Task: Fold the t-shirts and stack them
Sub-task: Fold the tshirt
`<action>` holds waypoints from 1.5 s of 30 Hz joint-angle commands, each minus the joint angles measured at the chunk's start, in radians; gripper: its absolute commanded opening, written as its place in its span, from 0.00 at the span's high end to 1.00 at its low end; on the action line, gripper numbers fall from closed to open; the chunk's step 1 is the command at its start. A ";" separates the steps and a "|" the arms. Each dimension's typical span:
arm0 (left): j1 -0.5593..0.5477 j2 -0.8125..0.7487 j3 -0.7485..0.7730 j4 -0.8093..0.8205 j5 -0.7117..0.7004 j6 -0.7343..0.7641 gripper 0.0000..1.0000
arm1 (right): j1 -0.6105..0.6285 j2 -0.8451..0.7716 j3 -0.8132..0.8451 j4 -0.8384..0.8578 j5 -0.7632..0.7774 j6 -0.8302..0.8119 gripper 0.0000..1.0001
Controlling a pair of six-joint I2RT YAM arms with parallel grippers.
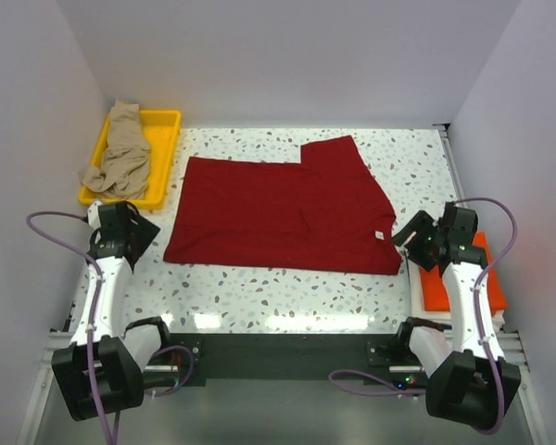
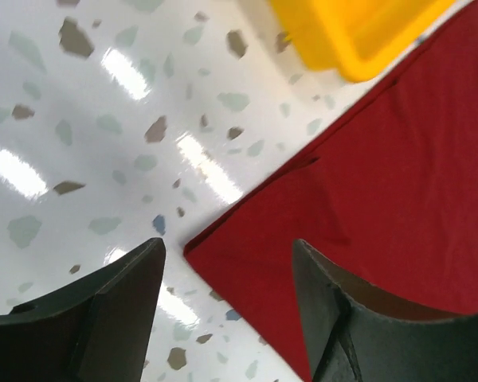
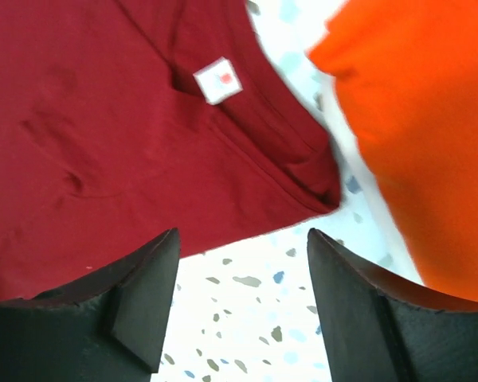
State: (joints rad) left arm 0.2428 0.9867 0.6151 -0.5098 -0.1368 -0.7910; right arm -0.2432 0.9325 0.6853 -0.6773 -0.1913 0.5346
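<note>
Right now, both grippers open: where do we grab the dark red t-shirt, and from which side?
Probably its two near corners, approached from the near edge: left gripper on the left corner, right gripper on the right one. The dark red t-shirt lies flat, and both corners end on bare table just ahead of the open jaws.

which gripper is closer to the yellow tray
Left. The left gripper hangs just off the yellow tray's near end. The right gripper is across the table, between the dark red t-shirt and the orange t-shirt.
</note>
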 commanded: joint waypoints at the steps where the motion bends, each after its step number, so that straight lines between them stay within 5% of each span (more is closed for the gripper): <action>1: 0.006 -0.011 0.110 0.054 0.017 0.047 0.31 | 0.007 0.003 0.046 0.070 -0.115 -0.009 0.29; 6: -0.084 0.095 0.192 0.125 0.033 0.021 0.36 | 0.215 0.130 0.160 0.133 0.059 0.014 0.28; 11: -0.195 0.325 0.379 0.145 -0.024 0.027 0.38 | 0.268 0.302 0.285 0.237 0.027 0.031 0.29; 31: -0.316 1.125 1.133 0.155 -0.264 0.266 0.55 | 0.277 0.893 0.784 0.498 0.015 -0.019 0.34; 45: -0.320 1.394 1.391 0.171 -0.259 0.282 0.62 | 0.277 1.121 0.962 0.539 0.024 -0.033 0.34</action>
State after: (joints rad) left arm -0.0727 2.3661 1.9545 -0.3607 -0.3687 -0.5072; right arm 0.0280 2.0251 1.5883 -0.1875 -0.1745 0.5217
